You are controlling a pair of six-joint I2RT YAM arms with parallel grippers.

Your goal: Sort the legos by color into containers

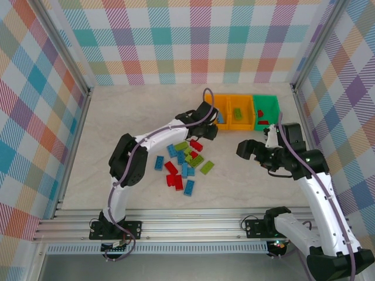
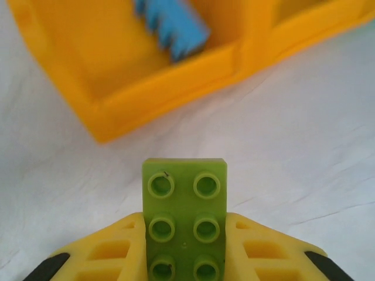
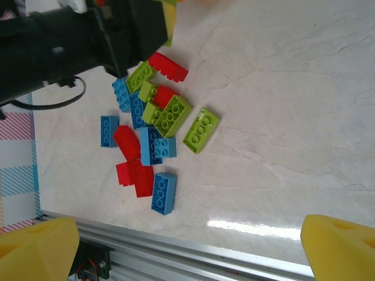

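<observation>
Top view: L arm [image 1: 170,126] reaches across the table [image 1: 117,117] toward the row of three containers at far right, and the left gripper [image 1: 210,124] sits just beside the left orange bin [image 1: 225,98]. L wrist view: the claw is closed down on a lime-green brick [image 2: 184,196], studs toward the camera, w/ one yellow finger [image 2: 108,252] against each long side. The brick is held over bare tabletop, short of that bin's near corner and not over it. A blue brick [image 2: 173,29] lies inside that bin. The middle orange bin [image 1: 241,126] holds one green brick [image 1: 238,113], and the green bin [image 1: 266,97] holds red bricks [image 1: 262,117]. The remaining legos [image 1: 184,161] lie in a loose heap near table ctr: blue, red and lime mixed, several touching or overlapping, a few blue ones apart at the edges. The right gripper [image 1: 246,151] is to the right of the heap, on the near side of the bins. R wrist view: jaws stand wide apart w/ yellow fingertips [image 3: 35,246] at the lower corners and nothing btwn them. The heap lies beyond on the table, w/ the black L arm over its far end and an aluminium rail [image 3: 176,249] along the near edge.
</observation>
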